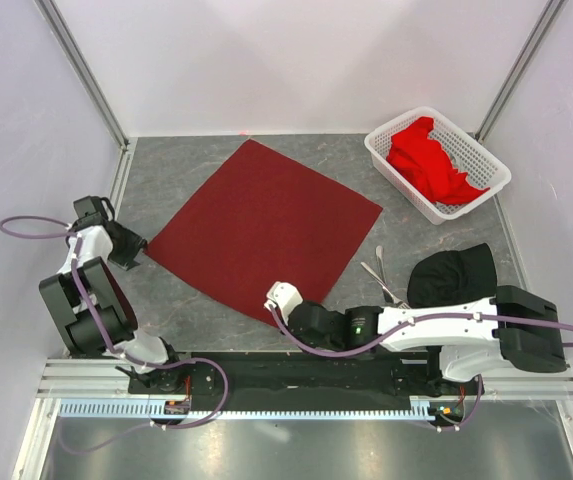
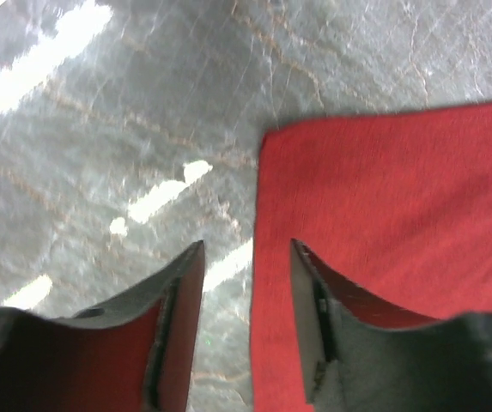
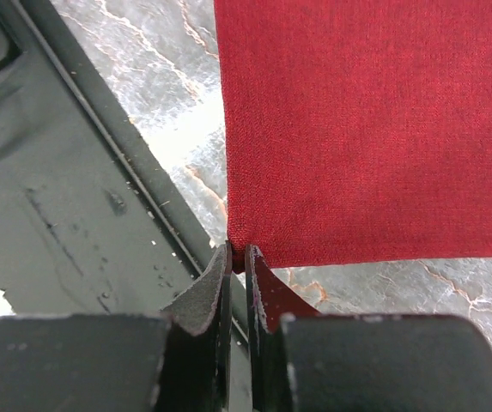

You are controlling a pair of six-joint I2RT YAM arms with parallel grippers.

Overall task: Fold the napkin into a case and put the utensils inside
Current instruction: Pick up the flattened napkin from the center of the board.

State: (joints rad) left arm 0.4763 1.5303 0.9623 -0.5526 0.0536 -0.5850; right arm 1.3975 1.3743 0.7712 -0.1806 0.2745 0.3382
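The dark maroon napkin (image 1: 266, 225) lies flat and unfolded on the grey table, set like a diamond. My left gripper (image 1: 138, 248) is at its left corner, open. In the left wrist view the gripper (image 2: 246, 251) straddles the napkin (image 2: 383, 223) edge, with one finger (image 2: 177, 296) over bare table and the other over cloth. My right gripper (image 1: 274, 315) is at the near corner. The right wrist view shows that gripper (image 3: 239, 256) shut on the tip of the napkin (image 3: 366, 129). The silver utensils (image 1: 379, 272) lie side by side just right of the napkin.
A white lattice basket (image 1: 386, 148) holding bright red cloth stands at the back right. A black rounded thing (image 1: 453, 275) lies right of the utensils. The black base rail (image 3: 74, 197) runs close on the near side of the right gripper. White walls enclose the table.
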